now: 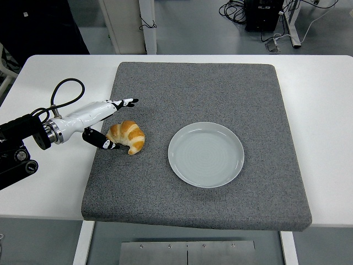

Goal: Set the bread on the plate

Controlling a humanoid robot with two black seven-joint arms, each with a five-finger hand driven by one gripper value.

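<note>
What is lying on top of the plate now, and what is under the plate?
Nothing lies on the plate; its surface is bare. The bread is still on the grey mat, to the plate's left, beside the left hand. The mat lies under the plate; the part directly beneath is covered.

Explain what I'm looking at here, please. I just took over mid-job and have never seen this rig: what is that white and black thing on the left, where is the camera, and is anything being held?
The single view comes from a camera high on the robot's side, looking forward and down over a white table. A grey mat covers most of it. The white and black thing is the robot's left hand, on an arm reaching in from the left edge. Its fingers are spread around the left end of the bread, a croissant lying on the mat: one finger stretches past it above, another sits at its lower left. It is not gripped or lifted. The plate lies empty to the right. The right arm is out of view.
</note>
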